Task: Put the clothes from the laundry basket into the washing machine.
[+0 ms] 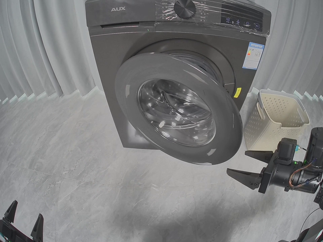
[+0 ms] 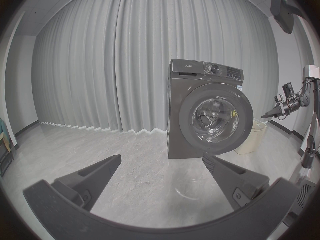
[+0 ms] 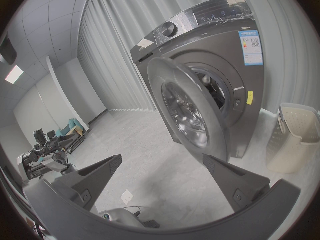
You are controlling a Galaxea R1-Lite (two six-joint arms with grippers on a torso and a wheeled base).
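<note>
**Both jaws open, nothing held**

My right gripper (image 1: 237,161) hangs low in front of the laundry basket (image 1: 279,118), jaws spread wide and empty. My left gripper (image 1: 27,209) sits well apart on my left, jaws parted, holding nothing. The washing machine (image 1: 134,51) has its door (image 1: 178,108) swung open, with the laundry basket on the floor (image 1: 67,152) just beside it. I cannot make out any clothes from here

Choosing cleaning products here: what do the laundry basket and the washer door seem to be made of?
Laundry basket: apparently cream moulded plastic, matte, its walls perforated with small holes. Door ring: glossy grey, plastic or painted metal, unclear which. Window: clear glass or plastic, showing reflections.
</note>
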